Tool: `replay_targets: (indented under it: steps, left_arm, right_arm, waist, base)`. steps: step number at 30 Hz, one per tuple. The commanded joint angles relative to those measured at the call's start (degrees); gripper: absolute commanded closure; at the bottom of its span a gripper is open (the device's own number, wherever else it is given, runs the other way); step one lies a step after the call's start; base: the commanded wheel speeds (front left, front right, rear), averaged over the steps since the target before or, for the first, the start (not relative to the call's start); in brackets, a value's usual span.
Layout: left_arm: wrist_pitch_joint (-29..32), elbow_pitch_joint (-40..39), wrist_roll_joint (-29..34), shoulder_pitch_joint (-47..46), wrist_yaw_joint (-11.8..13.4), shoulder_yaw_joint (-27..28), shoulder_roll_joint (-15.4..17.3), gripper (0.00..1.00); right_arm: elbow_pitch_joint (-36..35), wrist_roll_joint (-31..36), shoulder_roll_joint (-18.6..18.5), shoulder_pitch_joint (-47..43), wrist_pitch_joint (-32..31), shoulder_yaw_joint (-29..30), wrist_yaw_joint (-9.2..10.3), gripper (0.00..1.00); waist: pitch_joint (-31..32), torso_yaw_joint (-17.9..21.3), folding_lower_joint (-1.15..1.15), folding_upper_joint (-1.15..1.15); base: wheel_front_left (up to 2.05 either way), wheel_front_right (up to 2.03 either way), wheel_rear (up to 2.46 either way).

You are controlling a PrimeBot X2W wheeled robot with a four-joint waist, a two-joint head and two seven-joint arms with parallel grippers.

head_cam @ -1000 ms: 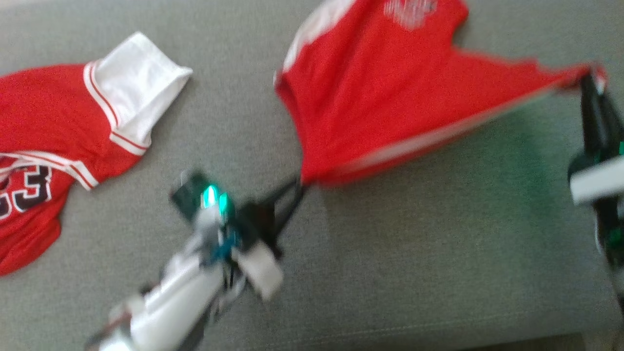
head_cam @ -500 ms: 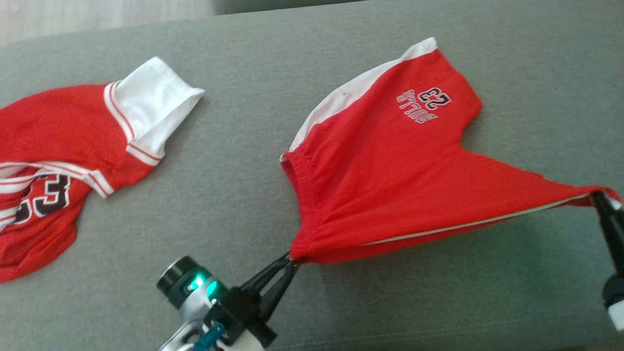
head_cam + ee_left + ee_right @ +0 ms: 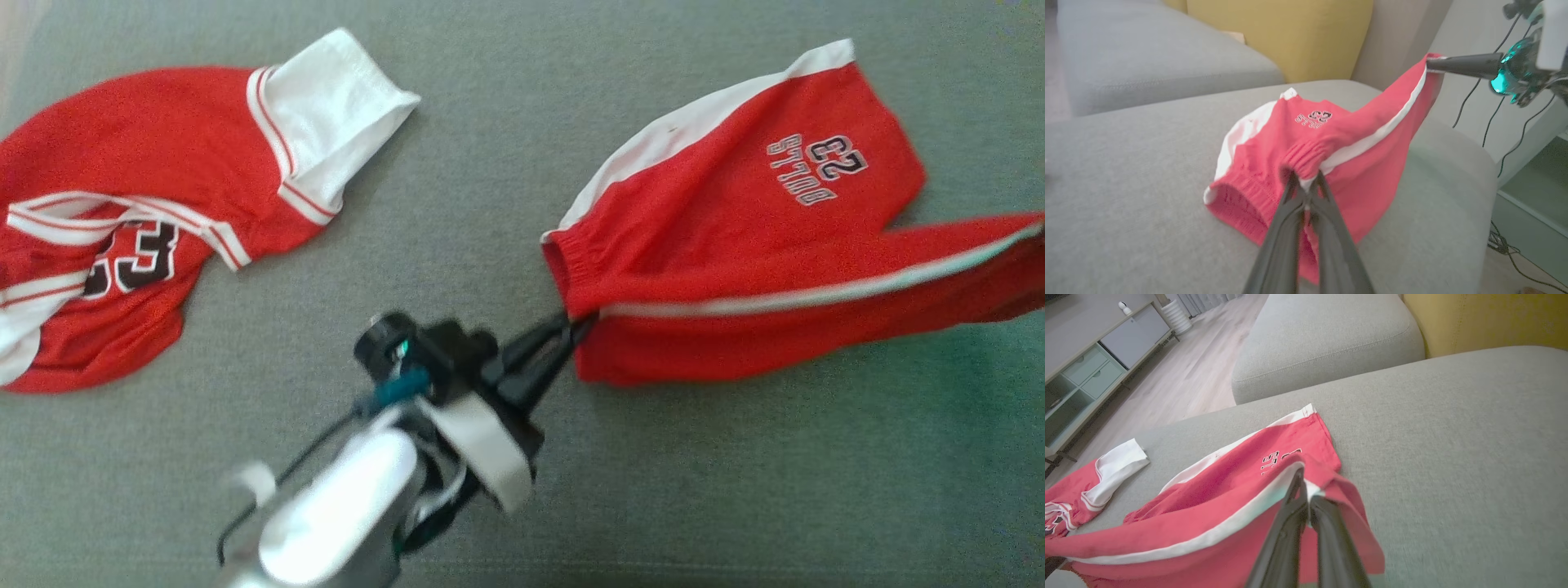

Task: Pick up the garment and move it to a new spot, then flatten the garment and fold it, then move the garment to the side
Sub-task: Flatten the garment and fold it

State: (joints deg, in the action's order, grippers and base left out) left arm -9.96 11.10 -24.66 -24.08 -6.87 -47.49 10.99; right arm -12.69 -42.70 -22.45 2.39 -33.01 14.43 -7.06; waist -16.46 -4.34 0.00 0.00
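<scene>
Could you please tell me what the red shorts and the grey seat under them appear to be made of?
The red shorts look like a soft, matte knit, likely cotton jersey: they drape in folds, and the waistband is ribbed and gathered. The grey seat looks upholstered in matte woven cloth with a fine flecked grain; its fibre cannot be told.

An edge of the red fabric shorts with a white side stripe (image 3: 1229,477) is being pinched between the closed dark fingers of the right gripper (image 3: 1304,490) and is being held raised above the grey upholstered sofa seat (image 3: 1453,437). The waistband is being held up by the left gripper, and only the far part of the shorts is being supported by that seat. A crumpled red-and-white jersey (image 3: 1081,490) is being seen well apart at the left edge, and a yellow cushion (image 3: 1486,318) behind the seat.
</scene>
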Motion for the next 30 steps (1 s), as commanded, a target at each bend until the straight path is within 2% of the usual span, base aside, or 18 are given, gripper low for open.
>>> replay_targets:
  steps: [1,8,19,22,23,24,25,26,27,28,29,30]
  left_arm:
    - [0.2,-0.9,-0.6,-3.6,-0.1,2.3,0.1,1.0]
    - [3.5,4.9,-3.5,-11.4,-0.3,4.3,-1.5,1.0]
    - [7.6,8.3,-6.0,-17.4,-0.5,3.4,-1.6,1.0]
    - [7.4,8.9,-6.4,-18.1,-0.5,2.9,-1.6,1.0]
    - [7.2,9.2,-6.5,-18.3,-0.5,2.8,-1.7,1.0]
    - [7.0,9.4,-6.6,-18.5,-0.5,2.6,-1.8,0.92]
    - [6.7,9.8,-6.8,-18.6,-0.5,2.5,-2.0,0.73]
    - [6.5,10.1,-6.9,-18.7,-0.5,2.4,-2.1,0.64]
    - [6.1,10.4,-7.0,-18.8,-0.5,2.3,-2.2,0.52]
    - [5.8,10.8,-7.1,-18.8,-0.5,2.2,-2.2,0.2]
    - [5.4,11.1,-7.2,-18.8,-0.5,2.2,-2.3,0.0]
    - [4.8,11.4,-7.1,-18.7,-0.4,2.3,-2.3,0.0]
  right_arm:
    - [-0.9,-0.5,-2.2,2.4,-0.9,-0.1,-0.43,1.0]
    - [7.0,-0.5,-4.9,15.1,-4.5,-1.3,-0.43,1.0]
    - [18.7,0.1,-7.2,31.1,-6.1,-9.1,-0.43,1.0]
    - [22.6,1.1,-8.1,34.2,-5.8,-11.5,-0.43,0.95]
    - [23.8,1.3,-8.4,35.1,-5.4,-12.2,-0.43,0.91]
    - [24.9,1.2,-8.7,35.9,-4.8,-12.9,-0.43,0.83]
    - [26.0,1.1,-8.9,36.6,-4.2,-13.5,-0.43,0.54]
    - [26.7,0.9,-8.9,37.0,-3.4,-14.2,-0.43,0.0]
    - [27.3,0.6,-8.9,37.3,-2.5,-14.8,-0.43,0.0]
    - [27.6,0.2,-8.9,37.4,-1.8,-15.5,-0.43,0.0]
    - [27.9,-0.4,-9.0,37.5,-1.3,-16.1,-0.43,0.0]
    - [28.0,-1.2,-9.2,37.3,-0.6,-16.7,-0.43,0.0]
  waist:
    - [-1.9,-1.4,0.0,0.0]
    - [-5.9,-3.3,0.0,0.0]
    - [-8.8,-4.9,0.0,0.0]
    - [-9.1,-5.5,0.0,0.0]
    - [-9.1,-5.7,0.0,0.0]
    - [-9.2,-5.8,0.0,0.0]
    - [-9.1,-5.9,0.0,0.0]
    - [-9.1,-6.0,0.0,0.0]
    - [-9.0,-6.0,0.0,0.0]
    - [-8.8,-5.9,0.0,0.0]
    - [-8.6,-5.8,0.0,0.0]
    - [-8.3,-5.7,0.0,0.0]
  base:
    - [0.0,0.0,0.0]
    - [0.0,0.0,0.0]
    - [0.0,0.0,0.0]
    - [0.0,0.0,0.0]
    - [0.0,0.0,0.0]
    - [0.0,0.0,0.0]
    - [0.0,0.0,0.0]
    - [0.0,0.0,0.0]
    - [0.0,0.0,0.0]
    - [0.0,0.0,0.0]
    - [0.0,0.0,0.0]
    - [0.0,0.0,0.0]
